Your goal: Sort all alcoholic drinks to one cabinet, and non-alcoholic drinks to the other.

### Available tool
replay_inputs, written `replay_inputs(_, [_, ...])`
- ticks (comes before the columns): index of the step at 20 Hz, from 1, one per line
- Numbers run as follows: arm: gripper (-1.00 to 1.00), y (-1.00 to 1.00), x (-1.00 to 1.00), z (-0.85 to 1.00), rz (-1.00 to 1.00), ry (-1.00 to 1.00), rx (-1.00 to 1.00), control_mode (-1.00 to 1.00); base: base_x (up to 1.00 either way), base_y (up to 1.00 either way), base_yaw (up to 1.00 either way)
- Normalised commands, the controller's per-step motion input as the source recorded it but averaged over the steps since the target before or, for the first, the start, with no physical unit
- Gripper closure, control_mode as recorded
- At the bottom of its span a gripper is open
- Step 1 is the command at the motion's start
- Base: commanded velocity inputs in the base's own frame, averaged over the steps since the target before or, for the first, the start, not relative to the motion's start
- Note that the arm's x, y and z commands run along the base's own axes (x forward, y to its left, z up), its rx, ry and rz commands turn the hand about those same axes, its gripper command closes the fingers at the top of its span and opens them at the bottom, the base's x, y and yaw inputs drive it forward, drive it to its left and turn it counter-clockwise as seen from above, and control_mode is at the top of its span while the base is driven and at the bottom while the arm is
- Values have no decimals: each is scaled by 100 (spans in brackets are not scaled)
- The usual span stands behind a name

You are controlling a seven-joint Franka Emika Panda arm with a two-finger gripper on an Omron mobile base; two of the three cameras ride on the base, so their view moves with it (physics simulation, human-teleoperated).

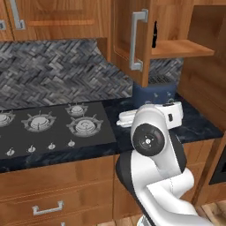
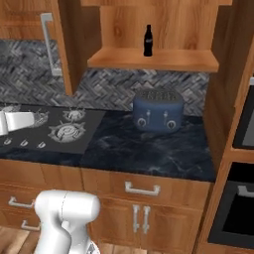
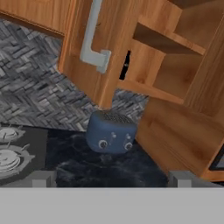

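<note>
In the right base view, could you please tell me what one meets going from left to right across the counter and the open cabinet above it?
Stove burners → cabinet door handle → black cola bottle on the cabinet shelf → blue toaster on the dark counter → oven at the far right.

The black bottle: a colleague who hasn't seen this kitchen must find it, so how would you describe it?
Look at the open wall cabinet above the dark counter, right of the stove. On its lower shelf, above the blue toaster, stands the black bottle. It is small and cola-shaped, alone on that shelf.
</note>
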Motion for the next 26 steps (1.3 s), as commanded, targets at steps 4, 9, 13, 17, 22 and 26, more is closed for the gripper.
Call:
replay_inputs(4, [-100, 0, 0, 0, 0, 0, 0, 100, -55, 68, -13])
replay_inputs(9, [-100, 0, 0, 0, 0, 0, 0, 100, -20, 93, -9])
replay_inputs(13, [-100, 0, 0, 0, 0, 0, 0, 100, -3, 100, -6])
replay_inputs(17, [-100, 0, 0, 0, 0, 0, 0, 100, -15, 97, -4])
replay_inputs(22, [-100, 0, 0, 0, 0, 0, 0, 100, -29, 94, -2])
replay_inputs(26, [-100, 0, 0, 0, 0, 0, 0, 100, -26, 100, -2])
